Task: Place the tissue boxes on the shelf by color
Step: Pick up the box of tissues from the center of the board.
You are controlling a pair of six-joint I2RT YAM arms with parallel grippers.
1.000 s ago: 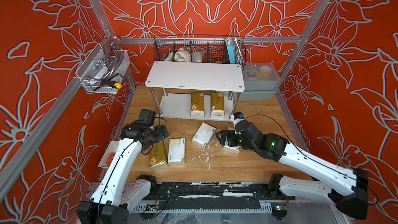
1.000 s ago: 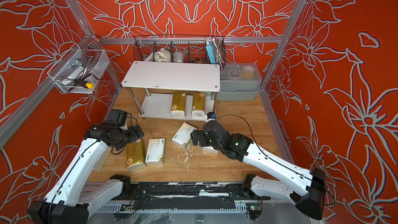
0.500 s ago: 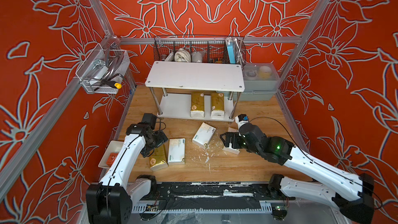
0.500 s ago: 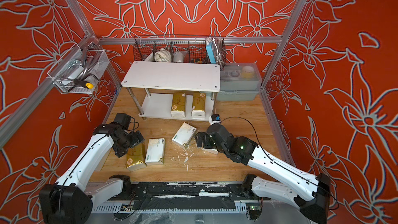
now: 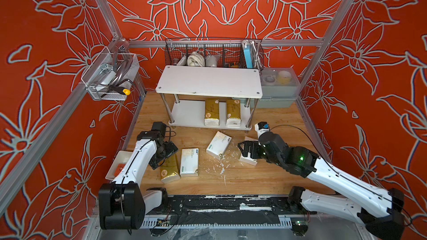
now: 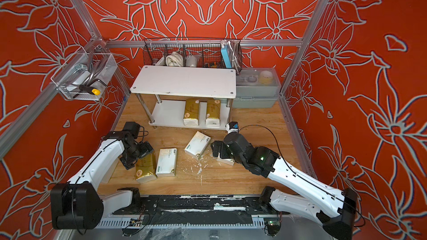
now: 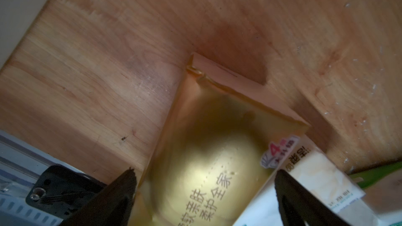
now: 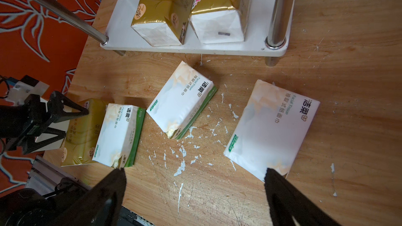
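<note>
Two gold tissue packs (image 5: 211, 112) (image 5: 233, 111): stood on lower shelf board (image 5: 184, 114), upper centre.
Third gold pack (image 5: 169, 169): lay lower left, between fingers of wide-spread left gripper (image 7: 204, 175).
White facial-tissue packs (image 8: 118, 134) (image 8: 181, 100) (image 8: 272, 129): lay loose mid-frame.
Right gripper (image 8: 194, 171): gaped wide over rightmost one.

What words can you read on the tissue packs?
"洁柔": white pack lying alone; also on the other two white packs.
"Facial Tissue": all three white packs.
"抽取式纸面巾": same three packs.
"100": green corner mark on the lone pack; the rest is too small.
"柔护全家": gold pack on the table.
"4": pink sticker on it.
Gold packs on the shelf: too blurred to read.
</note>
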